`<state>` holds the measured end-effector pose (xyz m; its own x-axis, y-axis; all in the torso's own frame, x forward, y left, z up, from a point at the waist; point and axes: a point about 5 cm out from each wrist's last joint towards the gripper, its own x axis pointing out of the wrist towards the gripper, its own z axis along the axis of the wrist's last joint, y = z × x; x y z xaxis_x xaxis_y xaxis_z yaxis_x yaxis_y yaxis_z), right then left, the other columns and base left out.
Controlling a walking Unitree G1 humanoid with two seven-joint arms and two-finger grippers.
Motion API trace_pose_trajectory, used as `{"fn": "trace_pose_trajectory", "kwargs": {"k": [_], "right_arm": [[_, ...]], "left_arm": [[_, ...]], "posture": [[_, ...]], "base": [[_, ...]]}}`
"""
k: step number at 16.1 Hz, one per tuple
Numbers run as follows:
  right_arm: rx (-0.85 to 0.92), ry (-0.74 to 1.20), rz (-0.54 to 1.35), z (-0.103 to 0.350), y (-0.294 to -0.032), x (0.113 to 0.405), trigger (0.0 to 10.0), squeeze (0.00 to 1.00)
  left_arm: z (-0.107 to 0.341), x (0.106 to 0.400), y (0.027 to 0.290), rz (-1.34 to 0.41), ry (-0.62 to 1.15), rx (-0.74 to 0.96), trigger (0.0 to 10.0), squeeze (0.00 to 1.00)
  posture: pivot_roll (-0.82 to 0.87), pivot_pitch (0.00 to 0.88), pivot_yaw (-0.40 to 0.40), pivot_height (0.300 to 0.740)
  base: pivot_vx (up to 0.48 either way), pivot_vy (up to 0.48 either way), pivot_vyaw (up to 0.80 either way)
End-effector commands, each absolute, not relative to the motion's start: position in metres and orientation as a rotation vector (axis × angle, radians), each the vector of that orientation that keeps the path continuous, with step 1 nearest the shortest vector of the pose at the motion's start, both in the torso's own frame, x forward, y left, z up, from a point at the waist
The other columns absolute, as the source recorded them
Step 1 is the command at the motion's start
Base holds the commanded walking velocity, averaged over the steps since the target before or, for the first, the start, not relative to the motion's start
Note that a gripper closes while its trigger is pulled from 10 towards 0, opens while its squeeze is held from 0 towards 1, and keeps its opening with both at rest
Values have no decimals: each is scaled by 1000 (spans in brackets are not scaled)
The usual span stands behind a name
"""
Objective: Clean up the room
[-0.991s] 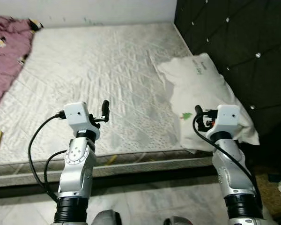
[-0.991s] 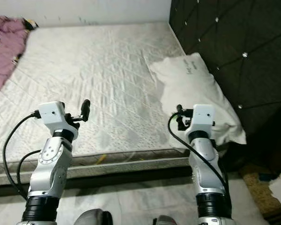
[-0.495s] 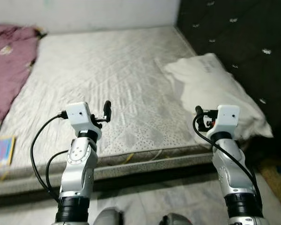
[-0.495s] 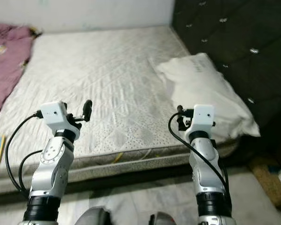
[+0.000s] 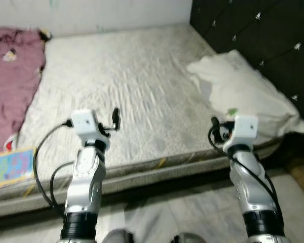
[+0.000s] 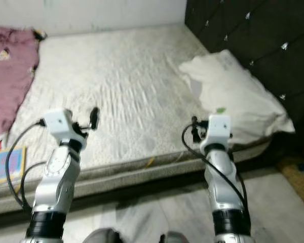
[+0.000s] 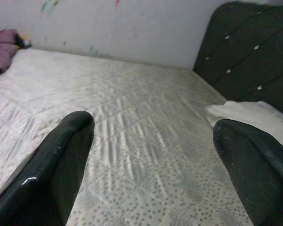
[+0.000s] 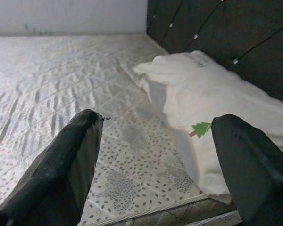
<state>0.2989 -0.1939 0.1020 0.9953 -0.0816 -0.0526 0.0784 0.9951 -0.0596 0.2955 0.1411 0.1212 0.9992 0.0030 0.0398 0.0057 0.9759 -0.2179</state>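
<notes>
A bare quilted mattress lies before me, with a white pillow at its right end against the dark tufted headboard. A purple blanket is crumpled along the left side, and a colourful book rests by the near left edge. My left gripper hovers open over the mattress's near edge, nothing between its fingers. My right gripper is open too, held just short of the pillow, which carries a small green tree tag.
A white wall runs behind the bed. Grey tiled floor lies between me and the mattress edge. A brown mat shows on the floor at the far right below the headboard.
The whole picture has shifted: the camera swung left and drew back, so more of the blanket and book shows. Both arms keep the same raised pose with open fingers.
</notes>
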Motion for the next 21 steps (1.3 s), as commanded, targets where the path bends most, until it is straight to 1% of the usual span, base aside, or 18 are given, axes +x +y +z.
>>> {"fn": "trace_pose_trajectory", "kwargs": {"k": [1, 3, 14, 17, 18, 20, 21], "right_arm": [[-61, 40, -59, 106, -189, 302, 10000, 0], [-64, 39, -52, 107, -188, 302, 10000, 0], [-78, 33, -34, 107, -186, 303, 10000, 0], [-85, 34, -32, 105, -186, 302, 10000, 0], [-88, 36, -33, 104, -187, 301, 10000, 0], [-92, 37, -32, 104, -187, 301, 10000, 0], [-93, 36, -31, 104, -187, 301, 10000, 0]], "left_arm": [[123, 295, 147, 1, -54, -194, 10000, 0], [125, 294, 146, -15, -65, -199, 10000, 0], [124, 295, 144, -25, -65, -201, 10000, 0], [123, 295, 144, -22, -56, -200, 10000, 0], [125, 293, 143, -51, -76, -208, 10000, 0], [122, 294, 143, -26, -47, -212, 10000, 0], [122, 295, 143, -21, -51, -197, 10000, 0]], "posture": [[-44, 38, 18, 740], [-43, 37, 18, 740], [-44, 35, 19, 740], [-43, 35, 19, 740], [-42, 33, 19, 740], [-42, 33, 19, 740], [-40, 31, 20, 740]], "base": [[0, 0, 0], [0, 0, 0], [295, 0, 0], [0, 0, 0], [349, 0, 0], [304, 0, 0], [0, 0, 0]]}}
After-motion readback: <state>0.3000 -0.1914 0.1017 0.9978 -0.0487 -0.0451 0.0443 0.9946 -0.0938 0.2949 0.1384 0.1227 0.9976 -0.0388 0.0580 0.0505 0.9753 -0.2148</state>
